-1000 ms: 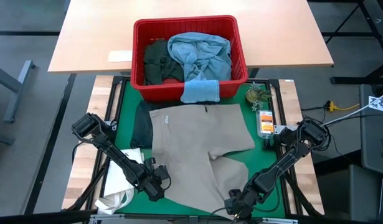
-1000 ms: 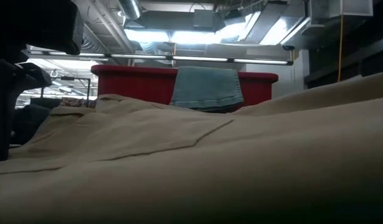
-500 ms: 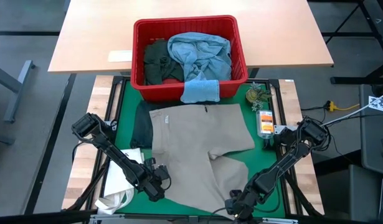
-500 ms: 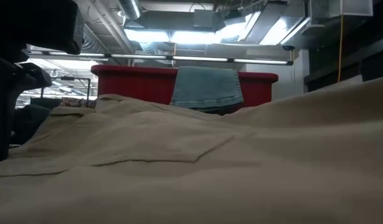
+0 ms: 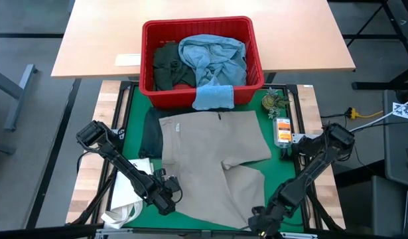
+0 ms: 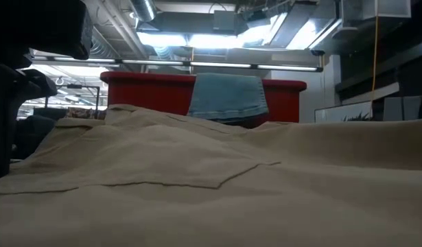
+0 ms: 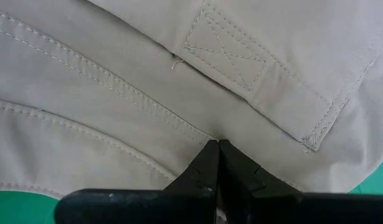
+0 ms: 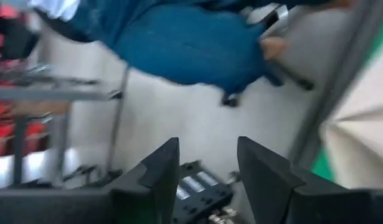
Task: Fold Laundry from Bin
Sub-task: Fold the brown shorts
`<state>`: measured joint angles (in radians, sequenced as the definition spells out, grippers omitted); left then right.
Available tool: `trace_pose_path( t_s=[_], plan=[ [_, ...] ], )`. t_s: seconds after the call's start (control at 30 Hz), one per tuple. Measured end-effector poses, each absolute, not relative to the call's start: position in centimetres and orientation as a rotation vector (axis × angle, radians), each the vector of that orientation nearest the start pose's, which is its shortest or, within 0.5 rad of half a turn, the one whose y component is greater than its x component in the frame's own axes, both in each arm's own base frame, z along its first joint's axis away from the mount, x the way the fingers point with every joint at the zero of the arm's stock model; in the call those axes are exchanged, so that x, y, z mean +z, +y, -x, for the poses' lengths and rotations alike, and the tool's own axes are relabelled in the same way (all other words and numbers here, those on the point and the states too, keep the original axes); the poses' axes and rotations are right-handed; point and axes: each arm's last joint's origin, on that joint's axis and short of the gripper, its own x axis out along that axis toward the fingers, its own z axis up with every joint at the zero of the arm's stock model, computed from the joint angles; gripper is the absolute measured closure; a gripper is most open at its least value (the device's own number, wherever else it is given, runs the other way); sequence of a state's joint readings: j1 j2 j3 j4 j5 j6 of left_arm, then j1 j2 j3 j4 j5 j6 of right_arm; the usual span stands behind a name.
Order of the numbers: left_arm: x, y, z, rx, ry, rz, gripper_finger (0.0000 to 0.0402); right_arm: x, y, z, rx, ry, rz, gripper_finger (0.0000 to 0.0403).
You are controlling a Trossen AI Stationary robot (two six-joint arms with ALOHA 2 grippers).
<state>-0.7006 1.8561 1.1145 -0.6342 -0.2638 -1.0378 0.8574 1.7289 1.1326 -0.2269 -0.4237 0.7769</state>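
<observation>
I have the khaki trousers spread flat over the green mat, waistband toward the red bin and legs toward the near table edge. In the low view they fill the foreground as a low tan surface.

Left gripper: at the near left edge of the trousers. In the left wrist view its fingers are pressed together with their tips against the khaki cloth beside a stitched seam; I cannot tell whether any fabric is caught between them.

Right gripper: at the near right corner of the mat, just beyond the trouser leg hem. In the right wrist view its fingers stand apart with nothing between them, pointing off the table toward the floor.

Bin contents: a light blue garment heaped inside, a dark green piece beside it, and a small light blue cloth draped over the near rim.

A dark garment lies partly under the left side of the trousers. A white tote bag lies at the near left of the mat
</observation>
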Motion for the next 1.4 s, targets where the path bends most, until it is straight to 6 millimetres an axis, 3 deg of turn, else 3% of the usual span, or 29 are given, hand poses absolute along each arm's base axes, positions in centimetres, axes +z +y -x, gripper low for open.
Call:
trace_pose_path(
  t_s=[0.2, 0.47, 0.77, 1.07, 1.4],
  plan=[
    [14.2, -20.9, -26.1, 0.288, 1.223, 0.253, 0.0398, 19.7, 28.1, -20.7, 0.515, 1.253, -0.262, 0.0239],
    [14.2, -20.9, -26.1, 0.290, 1.222, 0.254, 0.0398, 18.1, 29.4, -19.3, 0.493, 1.277, -0.187, 0.0239],
    [14.2, -20.9, -26.1, 0.290, 1.222, 0.254, 0.0398, 16.9, 29.0, -20.0, 0.365, 1.200, -0.116, 0.0239],
    [14.2, -20.9, -26.1, 0.291, 1.222, 0.253, 0.0398, 14.5, 30.4, -20.5, 0.455, 1.244, -0.151, 0.0239],
    [14.2, -20.9, -26.1, 0.290, 1.220, 0.254, 0.0398, 14.3, 31.1, -19.8, 0.670, 1.471, -0.303, 0.0239]
  ],
)
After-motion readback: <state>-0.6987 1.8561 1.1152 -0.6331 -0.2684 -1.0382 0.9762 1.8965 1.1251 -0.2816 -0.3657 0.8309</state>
